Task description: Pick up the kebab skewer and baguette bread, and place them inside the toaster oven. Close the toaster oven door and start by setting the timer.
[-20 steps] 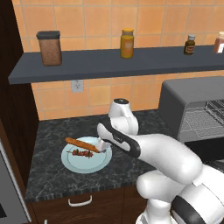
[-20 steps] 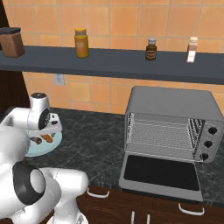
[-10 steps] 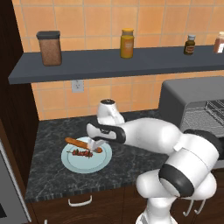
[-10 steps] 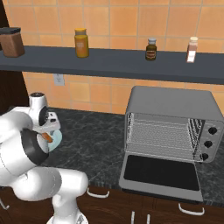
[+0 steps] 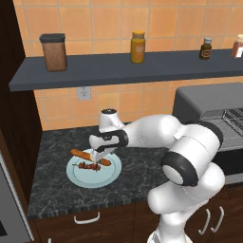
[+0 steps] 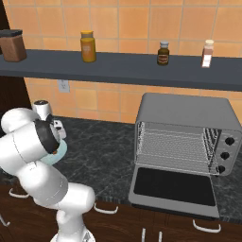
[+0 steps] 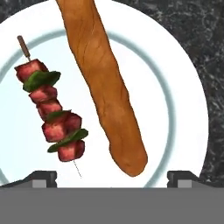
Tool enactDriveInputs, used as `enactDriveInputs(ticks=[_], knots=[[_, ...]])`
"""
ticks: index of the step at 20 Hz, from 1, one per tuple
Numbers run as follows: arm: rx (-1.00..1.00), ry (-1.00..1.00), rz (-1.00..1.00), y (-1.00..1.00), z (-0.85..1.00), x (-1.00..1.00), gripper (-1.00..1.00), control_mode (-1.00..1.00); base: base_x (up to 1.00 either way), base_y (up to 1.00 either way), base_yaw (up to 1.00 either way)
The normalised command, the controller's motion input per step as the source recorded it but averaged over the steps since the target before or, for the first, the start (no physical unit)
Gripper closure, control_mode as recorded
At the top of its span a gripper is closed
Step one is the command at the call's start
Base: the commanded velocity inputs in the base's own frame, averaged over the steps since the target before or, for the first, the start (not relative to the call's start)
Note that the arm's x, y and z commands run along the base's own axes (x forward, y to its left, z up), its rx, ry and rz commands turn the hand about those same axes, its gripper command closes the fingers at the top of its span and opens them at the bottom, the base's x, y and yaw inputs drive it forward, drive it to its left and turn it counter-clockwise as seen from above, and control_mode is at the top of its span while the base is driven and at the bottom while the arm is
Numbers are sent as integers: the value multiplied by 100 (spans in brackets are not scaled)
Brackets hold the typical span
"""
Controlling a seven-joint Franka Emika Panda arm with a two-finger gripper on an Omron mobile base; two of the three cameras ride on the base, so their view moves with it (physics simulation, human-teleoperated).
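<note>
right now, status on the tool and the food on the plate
Tool open, low over pale blue plate. Long orange-brown baguette and dark red meat skewer lie side by side, ungrasped. Grey toaster oven door down.

I see the baguette bread (image 7: pixel 105 87) and kebab skewer (image 7: pixel 51 118) lying side by side, apart, on the plate (image 7: pixel 183 100). The plate sits on the counter (image 5: pixel 52 190), well left of the toaster oven (image 6: pixel 189 137).
</note>
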Motion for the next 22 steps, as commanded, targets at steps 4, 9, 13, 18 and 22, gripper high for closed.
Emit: enactDriveInputs(ticks=[4, 9, 13, 18, 22], knots=[[-7, 2, 0, 34, -23, 47, -100, -100, 0, 0, 0], [-7, 5, 0, 36, -21, 41, -100, -100, 0, 0, 0], [-3, 6, 0, 18, -22, 29, -100, -100, 0, 0, 0], [-2, 6, 5, 1, -47, 2, -100, -100, 0, 0, 0], [-24, 14, 10, -8, -61, -21, -100, -100, 0, 0, 0]])
